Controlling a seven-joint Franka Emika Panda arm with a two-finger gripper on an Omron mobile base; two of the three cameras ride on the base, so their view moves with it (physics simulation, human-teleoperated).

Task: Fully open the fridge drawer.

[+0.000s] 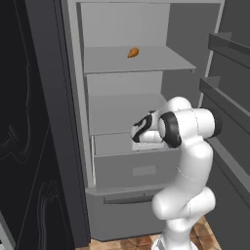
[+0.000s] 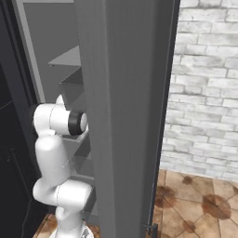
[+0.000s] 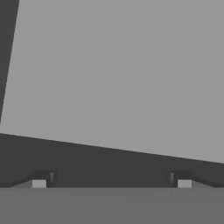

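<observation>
At about 6 o'clock inside the fridge, the drawer is seen pulled partly out, and the gripper is held wide apart above its floor, probably to hook behind its front.

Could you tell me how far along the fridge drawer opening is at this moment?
Done: the fridge door stands open and the fridge drawer is pulled partway out. In hand: the gripper, jaws wide apart, reaches down into the drawer behind its front panel. Left: drawing it fully out.
</observation>
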